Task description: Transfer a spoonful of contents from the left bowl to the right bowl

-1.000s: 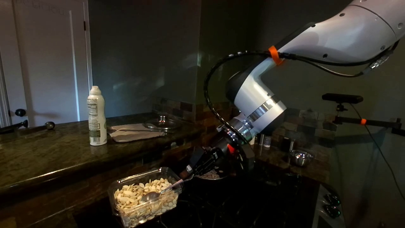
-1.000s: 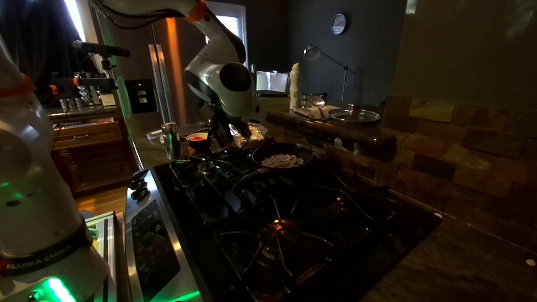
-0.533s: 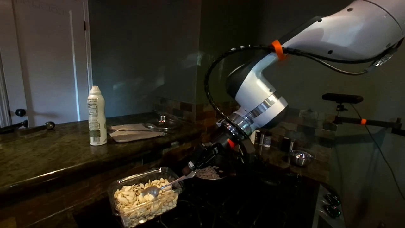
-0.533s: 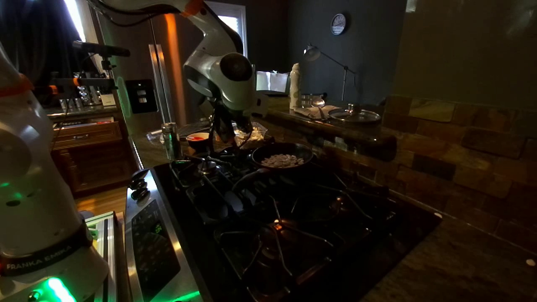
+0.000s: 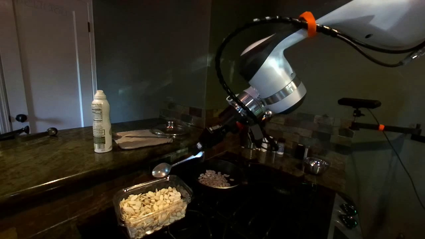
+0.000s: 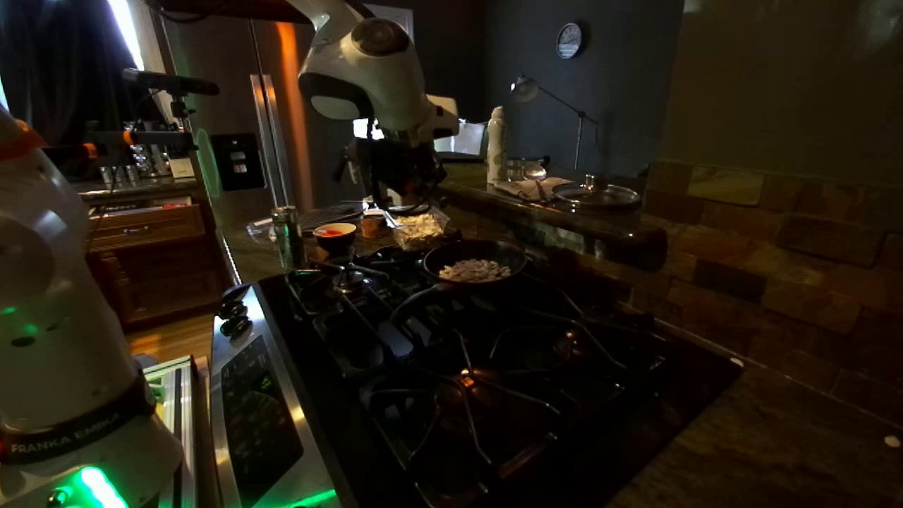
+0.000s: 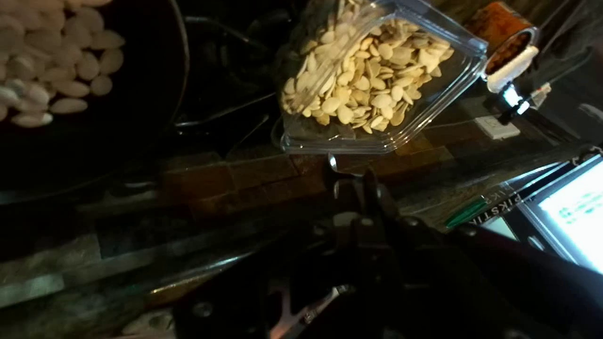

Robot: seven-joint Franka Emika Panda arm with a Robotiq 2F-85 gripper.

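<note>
My gripper [image 5: 198, 150] is shut on the spoon's handle. The metal spoon [image 5: 161, 170] hangs tilted, its bowl above the far edge of the clear plastic container [image 5: 146, 184]. No seeds lie in the spoon. The container is full of pale seeds [image 5: 154, 200]; it also shows in the wrist view [image 7: 339, 147]. A black pan [image 6: 518, 255] stands on the stove beside the container and holds a smaller heap of seeds [image 6: 474, 270]. In the wrist view the fingers [image 7: 362, 190] are dark, and only a curved shiny bit of spoon [image 7: 333, 163] shows.
A raised counter edge [image 5: 46, 182] runs behind the container, with a white bottle [image 5: 102, 122], a cloth [image 5: 142, 140] and a glass lid [image 5: 170, 130]. Stove grates [image 6: 462, 395] surround the pan. A small bowl [image 6: 334, 243] and a metal shaker [image 6: 286, 236] stand nearby.
The spoon has risen out of the seeds and now hangs in the air. My gripper and arm have moved up, uncovering the pan in an exterior view.
</note>
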